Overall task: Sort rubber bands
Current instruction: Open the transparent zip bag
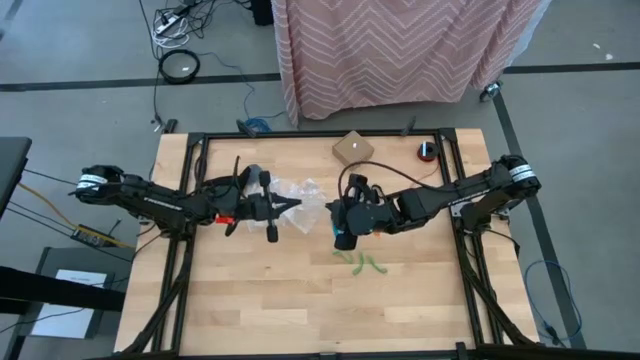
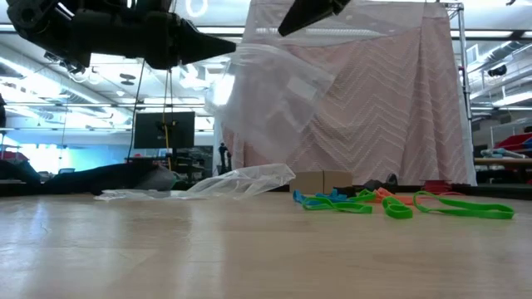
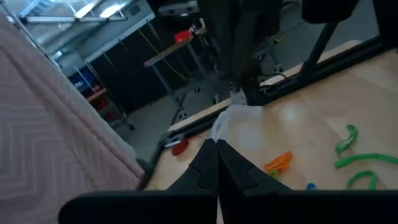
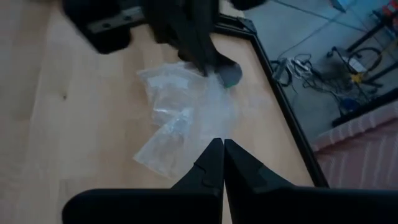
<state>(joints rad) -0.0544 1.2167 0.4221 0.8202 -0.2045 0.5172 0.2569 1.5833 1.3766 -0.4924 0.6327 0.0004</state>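
Here, the left gripper [image 1: 297, 206] is seen at the middle of the wooden table [image 1: 250, 300], raised above the surface, its fingers pressed together on the edge of a clear plastic zip bag [image 2: 274, 100]. In the low view that bag is shown hanging in the air, held at one top corner by the left gripper [image 2: 235, 46] and at the other by the right gripper [image 2: 287, 29]. In the left wrist view the closed fingers [image 3: 214, 168] are seen meeting in a point, with the pale bag [image 3: 239, 127] stretched just ahead of the tips.

Below and behind the held bag, more clear zip bags [image 2: 224, 184] are seen lying loose on the tabletop; from above they appear as a crumpled pile [image 1: 305, 192] between the two grippers. In the right wrist view they are spread flat [image 4: 180, 118] on the wood beyond the right gripper's fingertips.

The right gripper [image 1: 337, 208] is found just beside the left one, also pinched shut on the bag's edge, its fingers [image 4: 221, 165] closed tip to tip.

The rubber bands are left on the table, untouched by either gripper: green loops [image 1: 362, 262] lie near the right gripper, on the side toward the table's front edge. In the low view green [image 2: 465, 206], blue [image 2: 328, 201] and orange [image 2: 381, 193] bands are seen lying flat, to the right of the hanging bag. An orange band [image 3: 280, 162] and green ones [image 3: 364, 160] are also caught by the left wrist camera.
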